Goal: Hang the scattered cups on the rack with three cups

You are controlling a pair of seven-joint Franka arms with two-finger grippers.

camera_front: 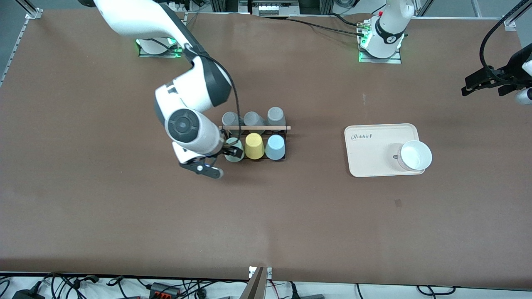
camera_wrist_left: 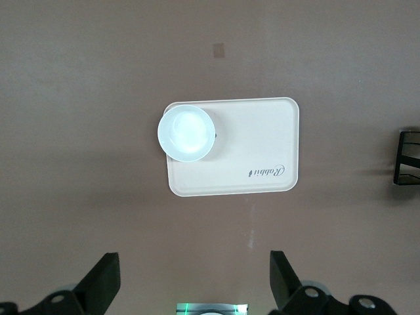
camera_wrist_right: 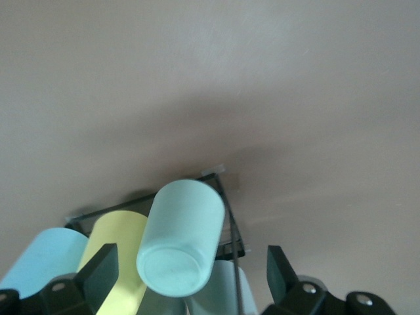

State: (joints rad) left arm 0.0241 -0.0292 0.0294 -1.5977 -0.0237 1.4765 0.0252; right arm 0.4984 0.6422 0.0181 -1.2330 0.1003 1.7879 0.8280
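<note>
The black wire rack point(camera_front: 286, 137) with a wooden rod point(camera_front: 254, 128) stands mid-table. Its row nearer the front camera holds the mint green cup point(camera_front: 235, 156), a yellow cup point(camera_front: 254, 146) and the light blue cup point(camera_front: 275, 147). My right gripper point(camera_front: 230, 148) is open at the mint cup. In the right wrist view the mint cup point(camera_wrist_right: 182, 236) lies tilted, base toward the camera, between the spread fingers point(camera_wrist_right: 98, 269) of my right gripper point(camera_wrist_right: 190, 275), which do not touch it. My left gripper point(camera_front: 484, 83) is open and empty, waiting over the left arm's end of the table point(camera_wrist_left: 193, 279).
Three grey cups point(camera_front: 252, 118) sit on the rack's row farther from the front camera. A cream tray point(camera_front: 374, 145) with a white bowl point(camera_front: 415, 155) lies toward the left arm's end. It also shows in the left wrist view point(camera_wrist_left: 262, 144).
</note>
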